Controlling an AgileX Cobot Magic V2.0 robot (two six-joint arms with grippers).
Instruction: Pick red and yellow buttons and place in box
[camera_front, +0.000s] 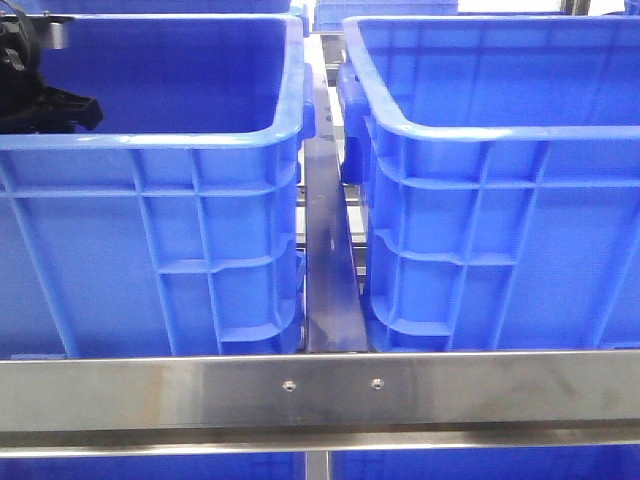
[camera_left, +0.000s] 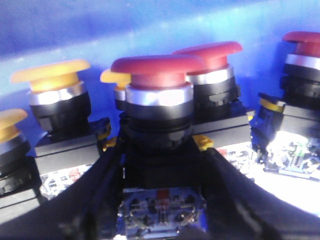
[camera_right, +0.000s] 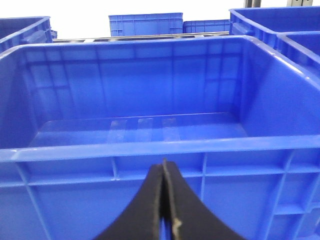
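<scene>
In the left wrist view, red and yellow buttons stand close together against a blue wall, each a mushroom cap on a black body. My left gripper (camera_left: 162, 155) is shut on the black body of the middle red button (camera_left: 157, 70). A yellow button (camera_left: 52, 77) stands beside it on one side and another red button (camera_left: 210, 52) on the other. In the front view my left arm (camera_front: 40, 95) reaches into the left blue crate (camera_front: 150, 140). The box (camera_right: 150, 149), empty, fills the right wrist view. My right gripper (camera_right: 164, 167) is shut on nothing just outside its near wall.
The two crates stand side by side with a steel strip (camera_front: 325, 250) between them and a steel rail (camera_front: 320, 385) across the front. The right crate (camera_front: 480, 130) has a thick rim. More blue crates (camera_right: 145, 24) stand behind.
</scene>
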